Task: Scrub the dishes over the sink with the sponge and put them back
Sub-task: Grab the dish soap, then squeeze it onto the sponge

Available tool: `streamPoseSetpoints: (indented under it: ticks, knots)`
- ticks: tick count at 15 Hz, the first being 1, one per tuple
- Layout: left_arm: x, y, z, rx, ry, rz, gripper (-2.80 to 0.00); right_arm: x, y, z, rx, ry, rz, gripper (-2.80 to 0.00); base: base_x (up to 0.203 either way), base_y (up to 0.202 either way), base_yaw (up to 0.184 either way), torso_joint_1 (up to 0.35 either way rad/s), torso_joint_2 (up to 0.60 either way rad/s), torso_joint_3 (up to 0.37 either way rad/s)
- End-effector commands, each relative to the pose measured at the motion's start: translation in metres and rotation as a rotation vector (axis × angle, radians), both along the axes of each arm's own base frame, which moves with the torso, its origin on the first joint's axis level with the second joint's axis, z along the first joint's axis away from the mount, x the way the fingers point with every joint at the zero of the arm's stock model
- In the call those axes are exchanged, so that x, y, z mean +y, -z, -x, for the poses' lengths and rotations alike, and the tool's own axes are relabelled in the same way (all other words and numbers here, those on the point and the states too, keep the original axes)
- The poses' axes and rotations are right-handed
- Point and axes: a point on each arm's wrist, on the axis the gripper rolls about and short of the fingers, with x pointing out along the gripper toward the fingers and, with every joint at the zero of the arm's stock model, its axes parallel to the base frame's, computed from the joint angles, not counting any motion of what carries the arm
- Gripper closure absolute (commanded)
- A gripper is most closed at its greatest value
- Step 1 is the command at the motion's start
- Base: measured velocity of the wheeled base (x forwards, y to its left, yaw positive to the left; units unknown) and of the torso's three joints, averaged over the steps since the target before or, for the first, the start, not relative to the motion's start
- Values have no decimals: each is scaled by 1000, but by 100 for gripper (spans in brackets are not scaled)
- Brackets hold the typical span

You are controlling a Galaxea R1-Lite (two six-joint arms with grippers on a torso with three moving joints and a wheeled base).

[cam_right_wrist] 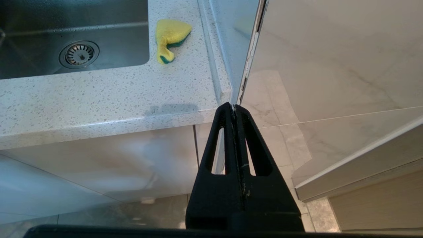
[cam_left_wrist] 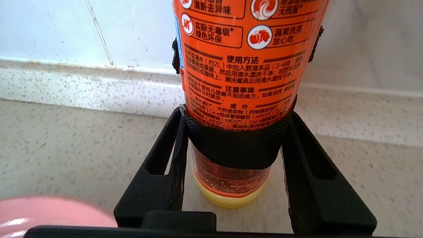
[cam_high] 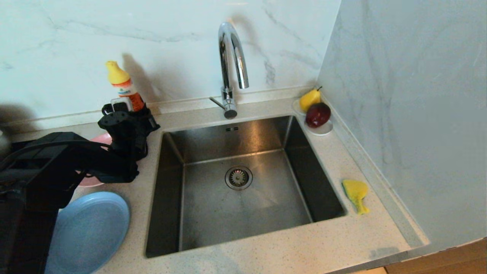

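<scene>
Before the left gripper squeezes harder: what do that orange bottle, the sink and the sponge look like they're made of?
Orange bottle: looks like soft plastic under a glossy printed label, with a yellow cap.
Sink: brushed stainless steel, going by the dull grey sheen and streaked reflections.
Sponge: yellow foam with a thin green scrub layer; it lies crumpled, so soft.

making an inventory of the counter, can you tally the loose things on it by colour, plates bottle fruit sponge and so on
pink: 1, the pink plate
light blue: 1, the light-blue plate
orange: 1, the orange bottle, between the left gripper fingers
yellow: 2, the pear and the sponge
dark red: 1, the apple
white: 2, the saucers
total: 8
</scene>
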Motion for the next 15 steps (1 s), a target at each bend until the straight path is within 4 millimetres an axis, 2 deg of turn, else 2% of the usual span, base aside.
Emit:
streamPoseSetpoints:
  ticks: [1, 5, 9, 11, 15]
  knots:
    - [-1, 1, -3, -7, -2, 1, 0, 0, 0, 0, 0, -1, 0, 0, 0, 0, 0, 0, 0, 0]
    - [0, -7, -5, -30, -36, 9, 0, 0, 0, 0, -1, -1, 0, 0, 0, 0, 0, 0, 0, 0]
    - [-1, -32, 5, -71, -44, 9, 0, 0, 0, 0, 0, -1, 0, 0, 0, 0, 0, 0, 0, 0]
    - [-1, -48, 13, -98, -55, 12, 0, 0, 0, 0, -2, -1, 0, 0, 0, 0, 0, 0, 0, 0]
    - [-7, -83, 41, -133, -51, 12, 0, 0, 0, 0, 0, -1, 0, 0, 0, 0, 0, 0, 0, 0]
